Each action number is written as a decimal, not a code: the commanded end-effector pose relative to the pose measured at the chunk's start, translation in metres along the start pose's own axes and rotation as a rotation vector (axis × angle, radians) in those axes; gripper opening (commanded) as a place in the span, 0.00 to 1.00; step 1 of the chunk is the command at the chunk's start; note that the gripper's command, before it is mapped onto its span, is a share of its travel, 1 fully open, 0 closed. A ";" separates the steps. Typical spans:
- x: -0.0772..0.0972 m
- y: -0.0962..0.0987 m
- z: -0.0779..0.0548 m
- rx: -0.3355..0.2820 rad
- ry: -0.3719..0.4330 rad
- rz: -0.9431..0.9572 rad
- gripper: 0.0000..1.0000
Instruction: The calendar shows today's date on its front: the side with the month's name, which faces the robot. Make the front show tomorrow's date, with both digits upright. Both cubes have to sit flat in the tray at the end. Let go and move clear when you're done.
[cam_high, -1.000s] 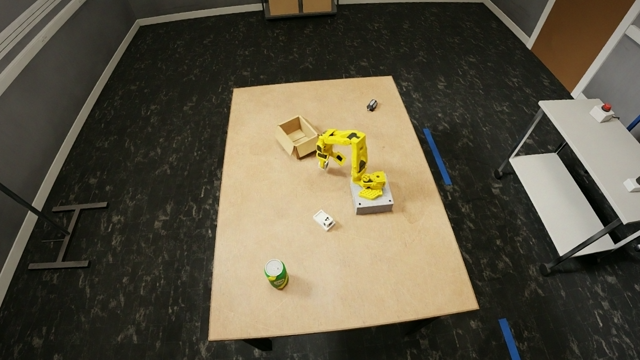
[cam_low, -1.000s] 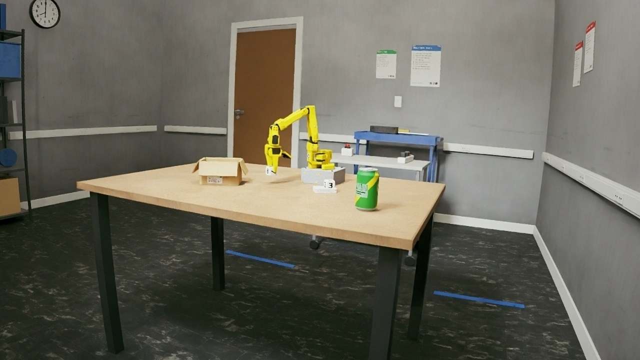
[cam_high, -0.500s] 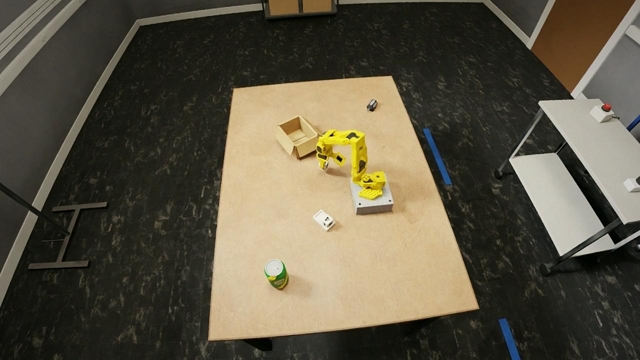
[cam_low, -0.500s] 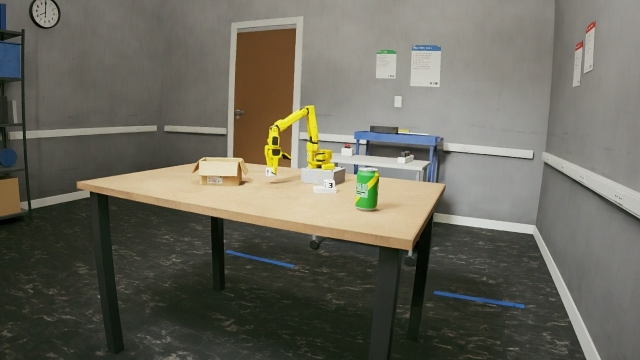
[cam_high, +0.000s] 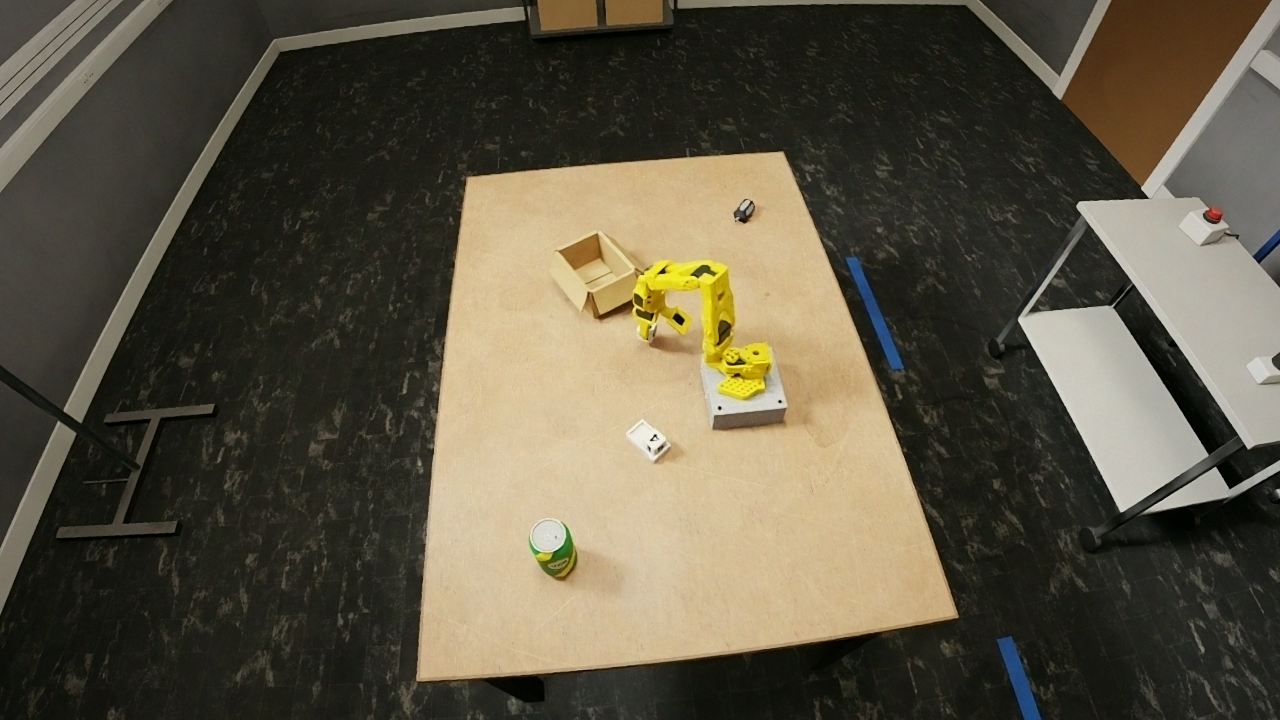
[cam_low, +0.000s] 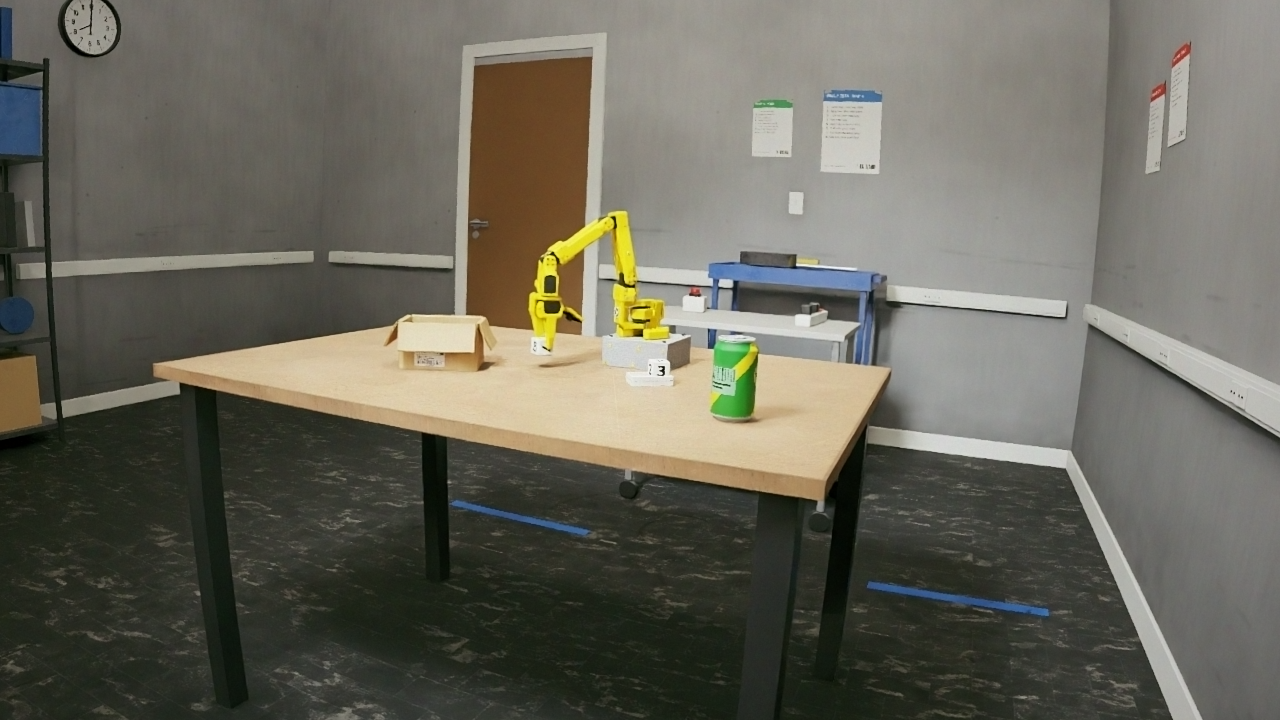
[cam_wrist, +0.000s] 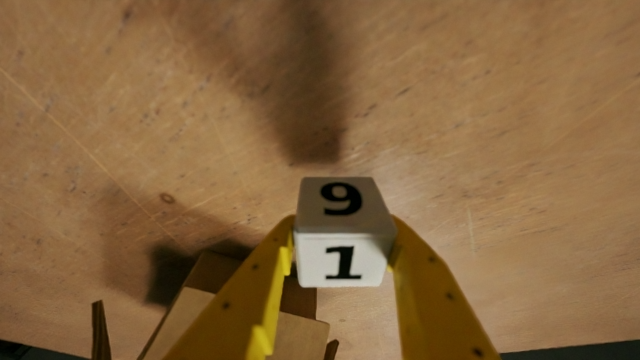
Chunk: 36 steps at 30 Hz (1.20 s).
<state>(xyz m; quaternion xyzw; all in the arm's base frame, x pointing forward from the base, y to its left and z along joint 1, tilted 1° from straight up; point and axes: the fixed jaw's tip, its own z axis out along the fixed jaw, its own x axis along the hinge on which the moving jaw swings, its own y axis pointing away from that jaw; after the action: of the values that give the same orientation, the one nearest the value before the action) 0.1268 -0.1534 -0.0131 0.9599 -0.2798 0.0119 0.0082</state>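
My gripper (cam_high: 646, 327) (cam_low: 540, 342) (cam_wrist: 344, 245) is shut on a white cube (cam_wrist: 342, 231) and holds it above the table, beside the cardboard box. In the wrist view, one face of this cube reads 9 as seen and the face below it shows 1; its other faces are hidden. The white tray (cam_high: 639, 432) (cam_low: 639, 380) stands on the table away from the gripper. A second white cube (cam_high: 657, 443) (cam_low: 659, 368) sits at one end of the tray, with a 3 facing the exterior camera and a dark digit, perhaps a 4, on top. The tray's other end is empty. The month's name cannot be seen.
The open cardboard box (cam_high: 615, 293) (cam_low: 440, 344) (cam_wrist: 300, 336) stands close to the gripper. A green and yellow can (cam_high: 554, 553) (cam_low: 733, 385) stands beyond the tray. A small dark and grey object (cam_high: 744, 210) lies near the table's far end. The arm's grey base block (cam_high: 748, 413) (cam_low: 646, 351) is beside the tray.
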 end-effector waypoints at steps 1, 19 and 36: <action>-0.005 0.000 0.007 0.008 -0.024 0.003 0.00; -0.006 0.000 0.013 0.008 -0.024 0.003 0.00; -0.006 0.000 0.019 0.008 -0.024 0.003 0.00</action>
<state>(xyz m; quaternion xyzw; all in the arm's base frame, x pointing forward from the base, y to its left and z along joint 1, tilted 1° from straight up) 0.1268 -0.1535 -0.0266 0.9600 -0.2798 0.0109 0.0076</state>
